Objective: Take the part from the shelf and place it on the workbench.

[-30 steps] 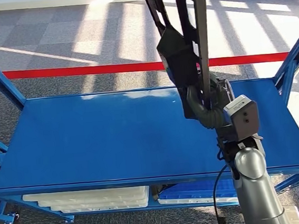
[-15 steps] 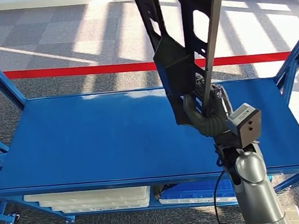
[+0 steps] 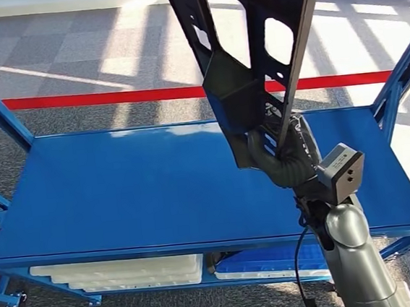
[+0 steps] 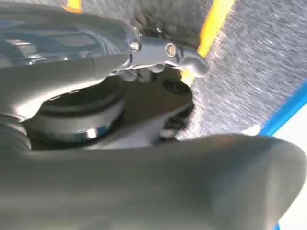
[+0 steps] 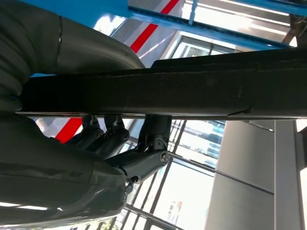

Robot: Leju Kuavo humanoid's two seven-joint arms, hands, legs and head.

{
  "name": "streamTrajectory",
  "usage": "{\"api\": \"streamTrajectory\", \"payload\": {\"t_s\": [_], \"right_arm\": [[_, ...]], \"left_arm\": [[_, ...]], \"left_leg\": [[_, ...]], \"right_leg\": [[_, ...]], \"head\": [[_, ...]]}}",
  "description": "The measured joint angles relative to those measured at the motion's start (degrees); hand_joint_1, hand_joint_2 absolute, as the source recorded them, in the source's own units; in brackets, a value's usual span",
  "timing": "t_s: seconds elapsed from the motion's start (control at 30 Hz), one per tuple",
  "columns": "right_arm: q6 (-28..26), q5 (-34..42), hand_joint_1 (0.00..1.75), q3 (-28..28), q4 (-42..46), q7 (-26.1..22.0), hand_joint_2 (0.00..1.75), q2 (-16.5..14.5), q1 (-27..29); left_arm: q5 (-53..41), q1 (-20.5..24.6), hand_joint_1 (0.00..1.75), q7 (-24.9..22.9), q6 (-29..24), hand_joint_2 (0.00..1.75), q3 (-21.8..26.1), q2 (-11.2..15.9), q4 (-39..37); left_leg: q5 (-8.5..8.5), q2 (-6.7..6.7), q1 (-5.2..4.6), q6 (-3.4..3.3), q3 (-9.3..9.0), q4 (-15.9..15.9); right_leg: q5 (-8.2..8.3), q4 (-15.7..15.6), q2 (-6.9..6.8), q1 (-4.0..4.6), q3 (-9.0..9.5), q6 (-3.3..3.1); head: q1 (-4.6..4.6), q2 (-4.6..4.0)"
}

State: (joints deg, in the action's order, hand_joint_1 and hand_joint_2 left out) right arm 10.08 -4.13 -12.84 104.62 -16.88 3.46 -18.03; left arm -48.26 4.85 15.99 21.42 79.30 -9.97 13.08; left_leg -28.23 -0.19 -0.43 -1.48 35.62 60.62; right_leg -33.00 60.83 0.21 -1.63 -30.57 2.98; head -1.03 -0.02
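My right hand (image 3: 286,154) grips the part (image 3: 246,40), a long dark frame with cut-out windows, by its lower end, thumb wrapped over one edge and darker fingers (image 5: 108,136) curled behind it. The part rises steeply from my hand, tilted toward my left, and runs out past the upper edge of the head view. I hold it in the air above the blue worktop (image 3: 140,189), over its right half, and it touches nothing but my hand. In the right wrist view the part (image 5: 163,88) crosses as a straight dark bar with my thumb lying over it.

My left hand (image 4: 170,52) hangs low over grey carpet beside a yellow strip (image 4: 210,28); the close, blurred view shows some fingers reaching out, but I cannot tell whether the hand is spread or closed.

Under the worktop, on a lower level, lie white trays (image 3: 121,272) toward my left and a blue tray (image 3: 267,260) toward my right. Beyond the worktop a red line (image 3: 104,98) runs across the grey carpet floor, streaked with sunlight.
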Motion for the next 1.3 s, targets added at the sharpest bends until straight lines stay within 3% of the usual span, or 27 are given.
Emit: {"api": "streamTrajectory", "payload": {"t_s": [0.1,0.17,0.23,0.27,0.3,0.33,0.43,0.5,0.6,0.67,0.73,0.77,0.8,0.83,0.9,0.97,1.07,1.13,1.2,1.27,1.3], "right_arm": [[0.08,0.49,1.75,-0.67,-0.41,-0.35,1.75,0.31,-0.60],[0.09,0.74,1.75,-1.08,-0.68,-0.55,1.75,0.47,-0.97],[0.09,0.89,1.75,-1.34,-0.93,-0.63,1.75,0.67,-1.13],[0.09,0.92,1.75,-1.44,-1.08,-0.64,1.75,0.77,-1.15],[0.10,0.93,1.75,-1.56,-1.21,-0.64,1.75,0.86,-1.15],[0.12,0.94,1.75,-1.66,-1.32,-0.64,1.75,0.93,-1.18],[0.15,0.94,1.75,-1.95,-1.38,-0.66,1.75,1.08,-1.63],[0.09,0.92,1.75,-2.16,-1.49,-0.68,1.75,1.12,-2.08],[-0.04,0.87,1.75,-2.60,-1.69,-0.69,1.75,1.16,-2.43],[-0.11,0.86,1.75,-2.78,-1.81,-0.68,1.75,1.22,-2.67],[-0.13,0.87,1.75,-2.93,-2.06,-0.67,1.75,1.27,-2.84],[-0.13,0.87,1.75,-2.98,-2.22,-0.67,1.75,1.29,-2.84],[-0.14,0.86,1.75,-3.04,-2.38,-0.66,1.75,1.31,-2.82],[-0.16,0.85,1.75,-3.10,-2.50,-0.65,1.75,1.33,-2.82],[-0.22,0.81,1.75,-3.26,-2.61,-0.63,1.75,1.35,-2.88],[-0.31,0.78,1.75,-3.48,-2.62,-0.62,1.75,1.35,-2.91],[-0.50,0.76,1.75,-3.74,-2.62,-0.62,1.75,1.39,-2.71],[-0.65,0.76,1.75,-3.86,-2.62,-0.64,1.75,1.38,-2.61],[-0.90,0.79,1.75,-3.91,-2.56,-0.70,1.75,1.37,-2.33],[-1.14,0.85,1.75,-3.91,-2.40,-0.84,1.75,1.37,-1.80],[-1.20,0.88,1.75,-3.91,-2.27,-0.90,1.75,1.37,-1.48]], "left_arm": [[0.51,-0.29,0.00,0.25,2.14,1.75,0.67,0.04,-0.01],[0.61,-0.40,0.00,0.47,2.87,1.75,0.91,0.07,-0.01],[0.44,-0.44,0.00,0.74,3.16,1.75,1.00,0.07,-0.01],[0.30,-0.47,0.00,0.88,3.21,1.75,1.03,0.07,-0.01],[0.15,-0.53,0.00,1.02,3.25,1.75,1.04,0.07,-0.01],[0.05,-0.58,0.00,1.11,3.26,1.75,1.04,0.07,-0.01],[-0.06,-0.59,0.00,1.26,3.27,1.75,1.04,0.11,-0.01],[-0.09,-0.62,0.00,1.32,3.27,1.75,1.04,0.17,-0.01],[-0.30,-0.66,0.00,1.37,3.26,1.75,1.04,0.21,-0.01],[-0.38,-0.56,0.00,1.41,3.26,1.75,1.04,0.22,-0.01],[-0.42,-0.56,0.00,1.44,3.29,1.75,1.04,0.20,-0.04],[-0.42,-0.60,0.00,1.45,3.29,1.75,1.04,0.19,-0.06],[-0.43,-0.62,0.00,1.47,3.31,1.75,1.04,0.17,-0.09],[-0.43,-0.62,0.00,1.49,3.34,1.75,1.04,0.17,-0.13],[-0.47,-0.59,0.00,1.55,3.48,1.75,1.04,0.16,-0.23],[-0.51,-0.54,0.00,1.63,3.60,1.75,1.04,0.15,-0.33],[-0.56,-0.64,0.00,1.78,3.66,1.75,1.04,0.17,-0.34],[-0.60,-0.72,0.00,1.86,3.66,1.75,1.04,0.19,-0.36],[-0.65,-0.66,0.00,1.87,3.60,1.75,1.04,0.20,-0.38],[-0.84,-0.60,0.00,1.81,3.42,1.75,1.04,0.20,-0.40],[-0.94,-0.60,0.00,1.74,3.33,1.75,1.04,0.20,-0.40]], "left_leg": [[-0.51,-0.03,0.13,0.85,0.70,0.70],[-4.09,-0.01,0.36,1.56,1.97,4.44],[-8.47,0.00,0.54,2.08,3.78,11.20],[-9.55,0.00,0.56,2.14,4.11,13.69],[-9.55,0.01,0.56,2.03,3.60,14.39],[-8.61,0.00,0.52,1.76,2.15,13.00],[-4.87,-0.16,-0.04,0.13,-4.76,2.26],[-4.24,-0.27,-0.57,-0.44,-6.58,-1.29],[-3.22,-0.13,-0.48,-0.74,-6.53,-2.51],[-2.35,0.11,-0.11,-1.26,-5.97,-3.30],[-1.76,0.29,-0.15,-1.44,-4.75,-2.97],[-1.52,0.36,-0.16,-1.38,-4.15,-2.70],[-1.30,0.43,-0.14,-1.31,-3.55,-2.39],[-1.11,0.49,-0.09,-1.22,-2.94,-2.01],[-0.89,0.54,0.04,-0.97,-1.76,-1.03],[-0.64,0.53,-0.09,-0.54,-0.66,0.05],[0.23,0.45,-0.29,0.33,0.33,0.61],[-1.23,0.32,-0.14,1.01,0.97,1.57],[-6.01,0.25,0.19,1.79,2.01,5.76],[-10.27,0.25,0.48,2.26,2.97,12.17],[-10.74,0.25,0.54,2.31,2.86,14.31]], "right_leg": [[0.34,-0.12,-0.11,-0.18,-0.80,-1.13],[0.86,-0.19,-0.38,-0.33,-1.55,-2.10],[1.35,-0.16,-0.70,-0.18,-2.33,-2.76],[1.58,-0.15,-0.86,-0.08,-2.65,-2.94],[1.81,-0.14,-0.97,0.05,-2.93,-3.05],[2.04,-0.13,-1.03,0.20,-3.15,-3.11],[2.62,-0.13,-1.06,0.55,-3.58,-3.00],[3.23,-0.18,-1.09,0.41,-3.88,-2.36],[3.20,0.03,-0.92,0.26,-4.40,-1.25],[-0.11,3.08,-0.65,0.40,-5.57,-1.01],[-4.66,9.51,-0.50,0.44,-7.31,-0.92],[-5.96,12.41,-0.50,0.43,-7.84,-0.81],[-6.14,13.81,-0.50,0.42,-7.64,-0.67],[-5.24,13.15,-0.51,0.38,-6.53,-0.51],[-2.32,6.76,-0.55,0.27,-2.18,-0.22],[-1.01,1.06,-0.44,0.37,0.92,-0.36],[-0.82,-0.16,-0.33,0.44,0.75,-1.11],[-0.11,-0.28,-0.56,0.25,-0.09,-2.25],[0.85,-0.33,-0.84,0.18,-1.30,-3.20],[1.87,-0.30,-1.04,0.30,-2.63,-3.46],[2.40,-0.28,-1.13,0.38,-3.32,-3.48]], "head": [[-0.02,0.00],[-0.03,0.00],[-0.03,0.00],[-0.03,0.00],[-0.02,0.00],[-0.02,0.00],[-0.02,0.00],[-0.03,0.00],[-0.01,0.00],[0.09,0.00],[0.19,0.00],[0.22,0.00],[0.22,0.00],[0.22,0.00],[0.22,0.00],[0.21,0.00],[0.17,0.00],[0.14,0.00],[0.10,0.00],[0.09,0.00],[0.09,0.00]]}}
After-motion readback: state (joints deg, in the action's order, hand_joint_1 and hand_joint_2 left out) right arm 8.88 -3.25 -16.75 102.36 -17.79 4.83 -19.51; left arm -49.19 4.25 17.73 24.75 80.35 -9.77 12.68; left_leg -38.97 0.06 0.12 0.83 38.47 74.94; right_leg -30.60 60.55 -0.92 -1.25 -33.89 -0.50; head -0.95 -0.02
